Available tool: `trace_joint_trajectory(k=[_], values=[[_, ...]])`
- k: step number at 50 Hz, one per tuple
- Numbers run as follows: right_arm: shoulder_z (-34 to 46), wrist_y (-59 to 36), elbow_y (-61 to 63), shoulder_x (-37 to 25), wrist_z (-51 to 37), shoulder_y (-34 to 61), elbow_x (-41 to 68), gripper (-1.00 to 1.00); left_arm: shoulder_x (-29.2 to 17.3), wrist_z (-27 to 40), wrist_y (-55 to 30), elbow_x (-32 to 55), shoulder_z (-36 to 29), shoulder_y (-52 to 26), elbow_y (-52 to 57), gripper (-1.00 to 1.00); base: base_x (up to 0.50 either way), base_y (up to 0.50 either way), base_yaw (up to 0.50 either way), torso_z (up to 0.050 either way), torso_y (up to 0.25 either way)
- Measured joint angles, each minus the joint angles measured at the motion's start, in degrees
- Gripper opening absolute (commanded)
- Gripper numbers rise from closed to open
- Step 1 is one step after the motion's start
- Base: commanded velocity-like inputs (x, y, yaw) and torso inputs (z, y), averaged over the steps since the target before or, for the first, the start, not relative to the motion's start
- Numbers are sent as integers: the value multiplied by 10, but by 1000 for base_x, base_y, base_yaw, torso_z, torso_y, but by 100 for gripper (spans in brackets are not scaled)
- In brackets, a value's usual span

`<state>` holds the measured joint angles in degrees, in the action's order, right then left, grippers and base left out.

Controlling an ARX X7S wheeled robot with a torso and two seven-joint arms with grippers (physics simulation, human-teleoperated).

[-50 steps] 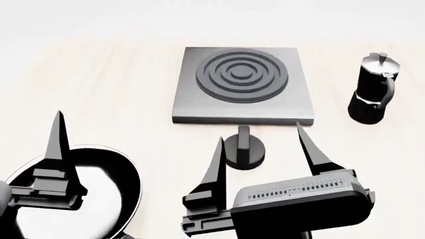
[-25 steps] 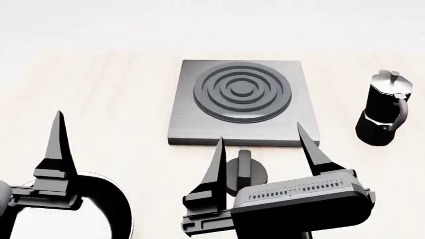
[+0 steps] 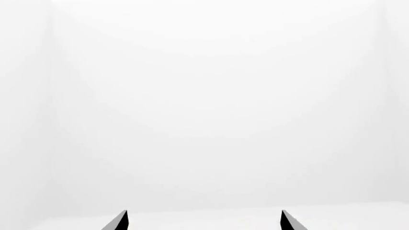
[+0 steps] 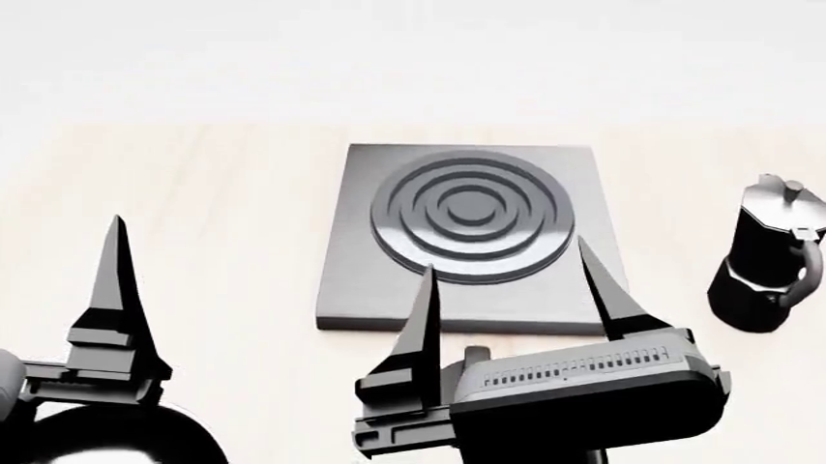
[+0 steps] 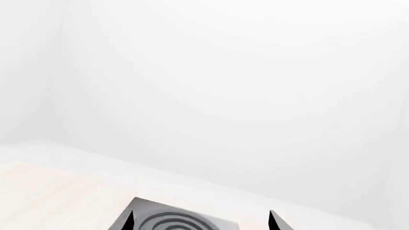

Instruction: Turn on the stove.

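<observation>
Reaching for knob (image 4: 477, 354) — peeking at stove (image 4: 374, 280) near edge | right gripper (image 4: 510, 290) nearest, fingers spread, empty | left gripper (image 3: 203, 221) parted, empty

stove (image 4: 374, 280): grey, dark concentric rings | moka pot (image 4: 772, 261): black | table (image 4: 207, 222): pale wood

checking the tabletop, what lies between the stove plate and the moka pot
Nothing: in the head view only bare pale table separates the stove plate's right edge from the moka pot.
</observation>
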<state>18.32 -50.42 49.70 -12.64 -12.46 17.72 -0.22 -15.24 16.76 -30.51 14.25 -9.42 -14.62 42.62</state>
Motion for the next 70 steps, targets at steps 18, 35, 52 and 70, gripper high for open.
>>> trace_joint_trajectory(k=[18, 35, 52, 70], values=[[-7, 16, -27, 4, 0, -4, 15, 100, -4, 4, 2, 4, -2, -1, -1, 100, 68, 0, 0, 0, 0], [-19, 9, -88, 17, 4, -4, 42, 100, -7, 8, 4, 9, -2, -1, -2, 100, 0, 0, 0, 0, 0], [-24, -31, -132, 29, 6, 8, 65, 100, -11, 13, 5, 12, -4, -2, -3, 100, 0, 0, 0, 0, 0], [-34, -59, -174, 41, 10, 18, 91, 100, -14, 17, 7, 13, -7, -4, -7, 100, 0, 0, 0, 0, 0]])
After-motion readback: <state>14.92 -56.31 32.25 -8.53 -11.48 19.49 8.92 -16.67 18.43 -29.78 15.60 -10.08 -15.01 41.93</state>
